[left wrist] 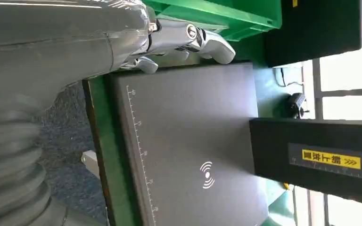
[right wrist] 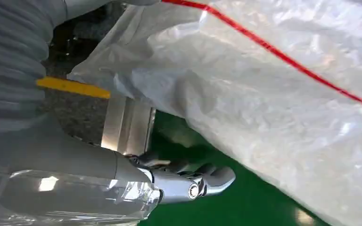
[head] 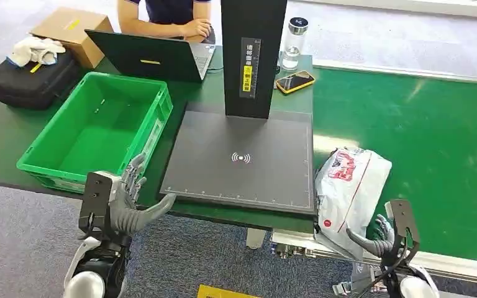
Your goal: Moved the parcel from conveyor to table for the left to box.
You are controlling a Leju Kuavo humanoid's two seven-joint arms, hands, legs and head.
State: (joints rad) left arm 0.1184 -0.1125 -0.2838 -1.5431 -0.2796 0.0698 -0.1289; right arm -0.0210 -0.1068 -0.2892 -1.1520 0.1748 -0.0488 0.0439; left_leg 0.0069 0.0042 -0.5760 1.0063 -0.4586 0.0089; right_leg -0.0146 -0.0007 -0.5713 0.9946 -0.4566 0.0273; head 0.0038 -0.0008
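- Parcel (head: 351,185): white plastic bag w/ red print and a red line, lying on the green conveyor (head: 435,155) at its near edge, just beside the rt edge of the dark scan pad (head: 242,158).
- Right hand (head: 377,241): at the parcel's near end, fingers apart and curled upward, holding nothing; in the right wrist view the fingers (right wrist: 207,176) sit beside the bag's edge; contact can't be told.
- Left hand (head: 130,198): empty, fingers spread, at the table (head: 0,139) front edge between the green crate (head: 96,127) and the scan pad.
- Crate sits on the table, left of the pad.
- Black post (head: 253,56) w/ yellow label stands at the pad's far side.
- Far table end: laptop (head: 149,56), phone (head: 294,81), bottle (head: 294,40), seated person (head: 171,18).
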